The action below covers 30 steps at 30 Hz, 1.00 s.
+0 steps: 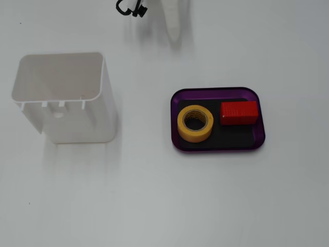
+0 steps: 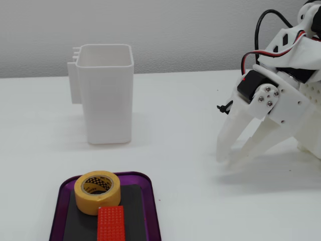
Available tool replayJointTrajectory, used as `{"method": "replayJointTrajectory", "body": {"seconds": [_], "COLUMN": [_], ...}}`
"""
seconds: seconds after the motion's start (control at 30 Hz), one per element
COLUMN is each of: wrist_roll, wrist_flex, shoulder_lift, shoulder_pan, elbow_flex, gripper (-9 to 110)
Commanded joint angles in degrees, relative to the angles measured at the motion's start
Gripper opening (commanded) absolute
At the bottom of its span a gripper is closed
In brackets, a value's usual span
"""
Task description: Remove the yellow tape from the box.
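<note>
The yellow tape [image 1: 195, 123] lies flat, core upward, against the box's [image 1: 218, 91] left rim, the red block [image 1: 239, 112] just beside it. The gripper [image 2: 229, 159], fingers slightly parted and empty, rests well apart on open table.

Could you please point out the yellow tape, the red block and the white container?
yellow tape [image 1: 181, 125], fixed view, left side of ring.
red block [image 1: 239, 112], fixed view, top face.
white container [image 2: 110, 105], fixed view, front wall.
</note>
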<state>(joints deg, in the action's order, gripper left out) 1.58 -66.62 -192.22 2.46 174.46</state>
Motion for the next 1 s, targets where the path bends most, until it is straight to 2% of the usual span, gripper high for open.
{"method": "replayJointTrajectory", "body": {"seconds": [0.0,0.97], "wrist_roll": [0.53,0.35], "wrist_flex": [0.53,0.53], "shoulder_lift": [-4.75,-4.75], "shoulder_pan": [0.44,-0.44], "elbow_flex": [0.44,0.44], "gripper": [3,3]}}
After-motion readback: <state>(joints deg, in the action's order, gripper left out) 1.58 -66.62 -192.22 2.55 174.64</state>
